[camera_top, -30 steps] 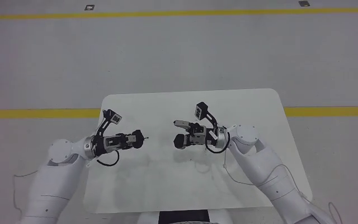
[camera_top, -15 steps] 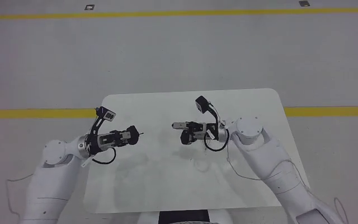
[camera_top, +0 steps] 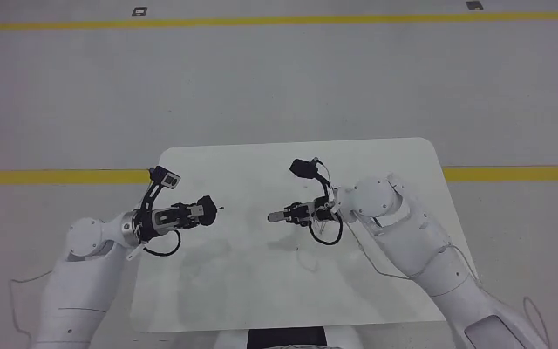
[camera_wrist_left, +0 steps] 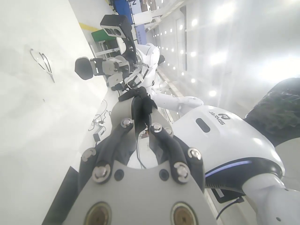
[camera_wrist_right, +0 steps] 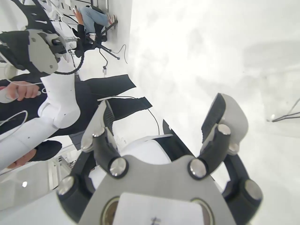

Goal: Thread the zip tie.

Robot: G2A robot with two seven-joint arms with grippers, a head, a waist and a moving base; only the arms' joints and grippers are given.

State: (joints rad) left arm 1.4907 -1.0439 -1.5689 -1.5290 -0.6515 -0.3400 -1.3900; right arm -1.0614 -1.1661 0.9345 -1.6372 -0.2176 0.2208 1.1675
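inside the white table's (camera_top: 366, 157) edges a thin black zip tie (camera_wrist_left: 51, 74) lies looped, seemingly threaded; my right gripper (camera_wrist_right: 163, 101) gapes empty, left gripper (camera_wrist_left: 140, 99) clamped.

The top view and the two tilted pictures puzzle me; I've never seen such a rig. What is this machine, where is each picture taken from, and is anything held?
It is a robot with two white arms at a white table. The top view comes from a camera above the arms, looking down. The other two come from a camera on each wrist, looking along that arm's own tool, so they seem tilted. The left tool is shut on a small dark piece; it may be the zip tie to be threaded, but I cannot be sure. The right tool is open and empty, facing the left one across a gap above the table. On the table lies a thin dark loop, perhaps a zip tie.
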